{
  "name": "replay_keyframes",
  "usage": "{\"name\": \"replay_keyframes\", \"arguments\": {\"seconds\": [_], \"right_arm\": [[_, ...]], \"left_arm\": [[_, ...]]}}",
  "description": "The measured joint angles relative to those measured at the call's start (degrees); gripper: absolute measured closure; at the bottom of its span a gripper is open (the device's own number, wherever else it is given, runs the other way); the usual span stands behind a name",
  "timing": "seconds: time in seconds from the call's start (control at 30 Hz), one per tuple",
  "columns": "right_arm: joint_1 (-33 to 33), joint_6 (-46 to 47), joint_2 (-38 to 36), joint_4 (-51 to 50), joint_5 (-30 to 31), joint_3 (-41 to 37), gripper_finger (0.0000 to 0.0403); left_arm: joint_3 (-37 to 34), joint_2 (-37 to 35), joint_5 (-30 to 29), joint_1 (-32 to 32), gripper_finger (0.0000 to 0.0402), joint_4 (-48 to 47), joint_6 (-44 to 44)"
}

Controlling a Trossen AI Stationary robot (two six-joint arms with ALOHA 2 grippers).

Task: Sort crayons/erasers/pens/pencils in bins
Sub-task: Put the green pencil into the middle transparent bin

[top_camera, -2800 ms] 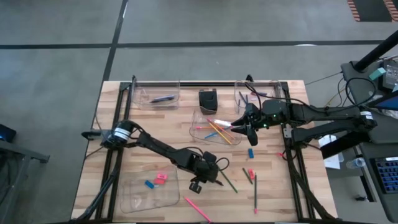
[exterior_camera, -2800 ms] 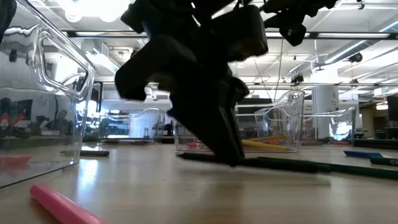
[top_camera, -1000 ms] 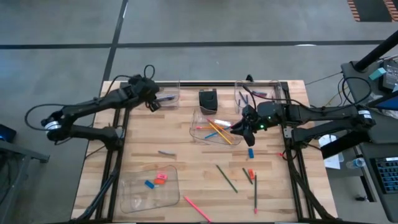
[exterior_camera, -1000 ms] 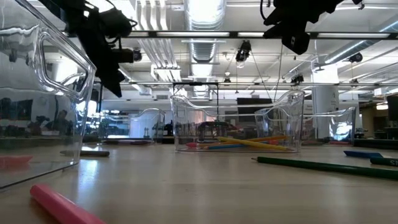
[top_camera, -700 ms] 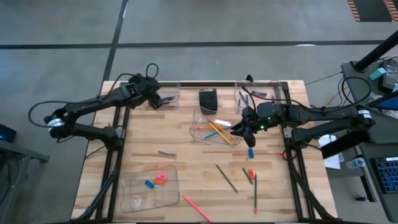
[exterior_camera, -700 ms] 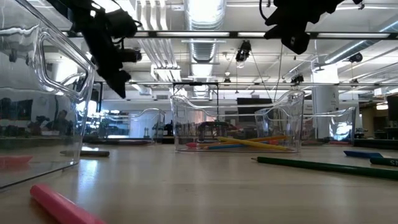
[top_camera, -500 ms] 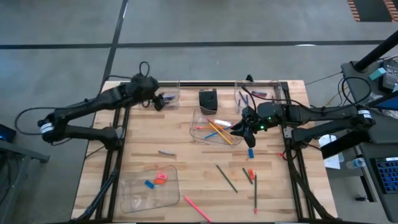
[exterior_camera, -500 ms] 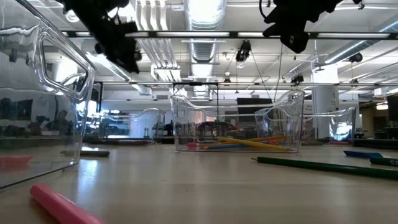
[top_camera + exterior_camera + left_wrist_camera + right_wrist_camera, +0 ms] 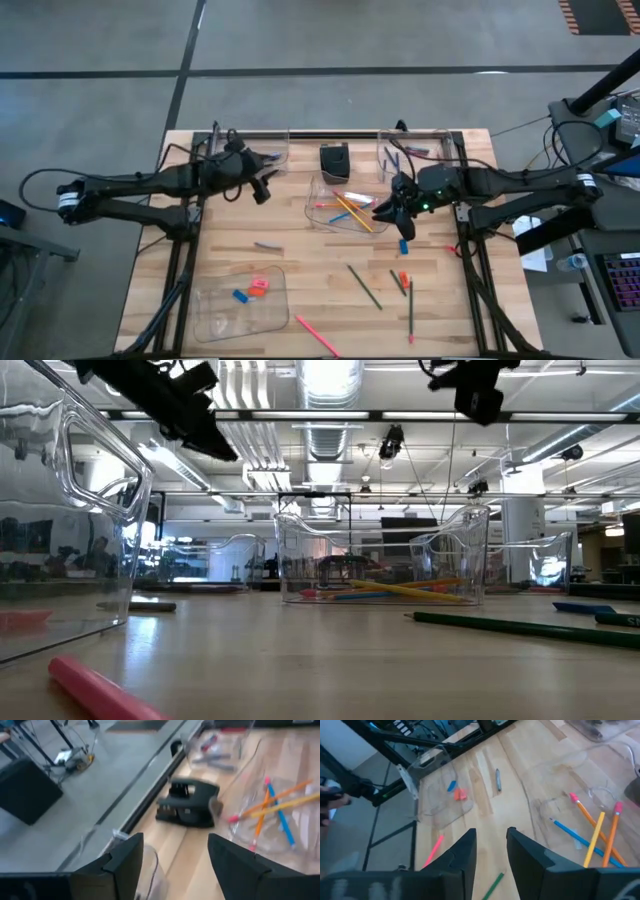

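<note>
High view: left gripper [image 9: 262, 188] hangs over the table near the back-left bin [image 9: 253, 153], fingers spread wide, nothing between them. Right gripper [image 9: 386, 208] sits at the right edge of the middle bin [image 9: 322, 190], fingers [image 9: 465, 850] only a narrow gap apart and empty in the right wrist view. Middle bin holds the pencils [image 9: 352, 208], orange, yellow, blue and pink, crossed over each other, mostly lying diagonal from back-left to front-right. Back-left bin has two dark pens [image 9: 262, 158] lying roughly left-right. Back-right bin [image 9: 411, 152] holds a few short crayons [image 9: 393, 157], some running roughly front-back, one left-right. Front-left bin [image 9: 240, 305] has a blue and a pink eraser [image 9: 258, 287]. Loose on the wood: a short grey crayon [image 9: 266, 245] lying left-right at centre-left, a blue eraser [image 9: 403, 245] just in front of the right gripper, a green pencil [image 9: 364, 286] on a diagonal, another green pencil [image 9: 410, 311] running front-back with a red eraser [image 9: 404, 279] beside its back end, and a pink pencil [image 9: 316, 335] diagonal at the front edge. A small black box [image 9: 334, 160] stands between the two back bins. No readable writing anywhere.
</note>
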Motion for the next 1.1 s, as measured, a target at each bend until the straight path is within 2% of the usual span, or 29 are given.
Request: {"name": "replay_keyframes", "arguments": {"seconds": [0.2, 0.4, 0.57, 0.83, 1.0, 1.1], "right_arm": [[3.0, -0.5, 0.5, -8.6, 0.1, 7.5, 0.0303], [7.2, -4.2, 1.5, -8.6, 4.5, 6.9, 0.0305], [8.6, -4.2, 4.4, -9.0, 5.6, 4.3, 0.0307], [10.8, 0.2, 12.3, -8.8, 5.8, 4.1, 0.0307], [14.4, 2.1, 19.2, -9.1, 6.1, 4.1, 0.0312], [17.2, 4.0, 23.3, -9.9, 5.6, 4.1, 0.0312]], "left_arm": [[-5.5, 0.3, 0.1, 0.0, 0.0194, 0.9, -4.5], [-10.4, 0.1, 4.0, -0.1, 0.0195, 4.6, -7.6], [-8.6, -0.8, 7.8, -1.1, 0.0195, 4.8, -7.5], [-6.3, -2.3, 8.2, -4.4, 0.0195, 4.3, -7.0], [-6.3, -2.2, 8.2, -6.1, 0.0195, 4.3, -7.1], [-3.9, -2.5, 8.3, -6.5, 0.0195, 4.9, -8.6]]}}
